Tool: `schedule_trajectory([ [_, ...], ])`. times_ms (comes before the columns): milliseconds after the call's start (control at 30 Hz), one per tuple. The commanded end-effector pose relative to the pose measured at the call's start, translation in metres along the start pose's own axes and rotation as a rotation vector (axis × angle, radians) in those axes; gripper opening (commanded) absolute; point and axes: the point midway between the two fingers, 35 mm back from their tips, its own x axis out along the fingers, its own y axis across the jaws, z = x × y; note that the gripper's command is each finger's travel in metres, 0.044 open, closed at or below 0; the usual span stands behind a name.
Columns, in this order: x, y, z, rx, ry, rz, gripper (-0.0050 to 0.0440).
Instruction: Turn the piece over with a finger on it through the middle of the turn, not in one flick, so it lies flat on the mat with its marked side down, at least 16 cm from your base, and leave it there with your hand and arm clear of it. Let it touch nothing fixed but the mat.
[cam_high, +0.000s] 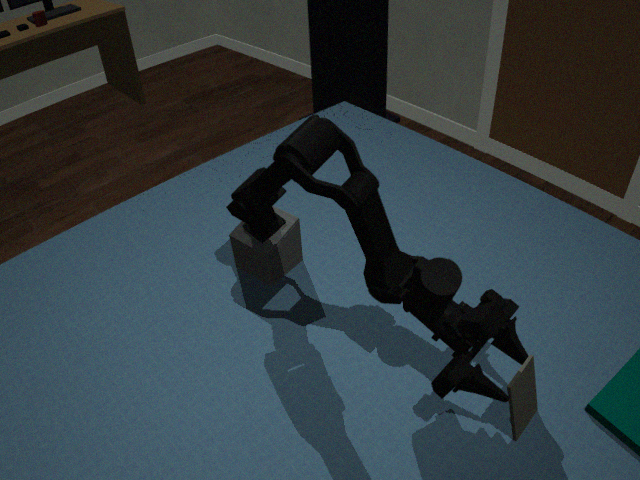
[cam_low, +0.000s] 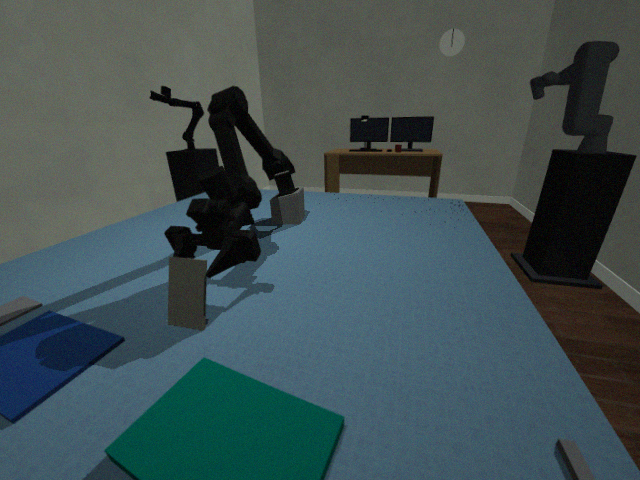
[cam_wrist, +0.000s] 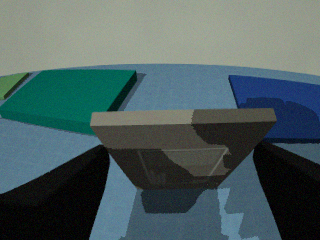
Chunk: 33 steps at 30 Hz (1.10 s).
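The piece (cam_high: 522, 396) is a flat tan slab that stands upright on one edge on the blue mat (cam_high: 310, 310). It also shows in the exterior view (cam_low: 187, 292) and fills the middle of the wrist view (cam_wrist: 183, 147), seen from above its top edge. My gripper (cam_high: 509, 377) reaches low from the left and is open, with the piece just beyond the tips of its two dark fingers. The fingers show as dark shapes at both lower corners of the wrist view. I cannot see a marked side.
A green pad (cam_low: 227, 423) lies on the mat beyond the piece, and a blue pad (cam_low: 46, 356) lies beside it. My grey base block (cam_high: 266, 248) stands far back. A small grey bar (cam_low: 573, 457) lies at the mat's edge.
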Motion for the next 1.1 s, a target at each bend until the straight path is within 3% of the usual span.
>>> schedule_trajectory([
  [0,-0.006,0.0,-0.009,-0.004,0.021,0.0,0.0],
  [1067,-0.014,0.0,-0.019,-0.003,0.017,-0.001,0.0],
])
